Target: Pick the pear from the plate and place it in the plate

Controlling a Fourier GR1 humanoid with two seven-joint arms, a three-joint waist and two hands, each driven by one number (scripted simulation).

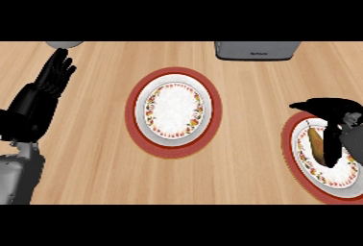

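The grey box (258, 50) at 1 o'clock bears writing too small to read. At 3 o'clock the right hand (327, 109) curls its fingers (332, 144) around the pear (317, 142) over the right plate (297, 161). The left hand (50, 81) rests open at 9 o'clock; the middle plate (174, 113) lies on the bench (99, 163).

This is a kitchen or dining spot in a home. The light wooden plank tabletop (99, 158) carries two round white plates with red rims and a flowery band, one in the middle (174, 144) and one at the right edge (297, 168). A grey boxy appliance (257, 50) sits at the far edge.
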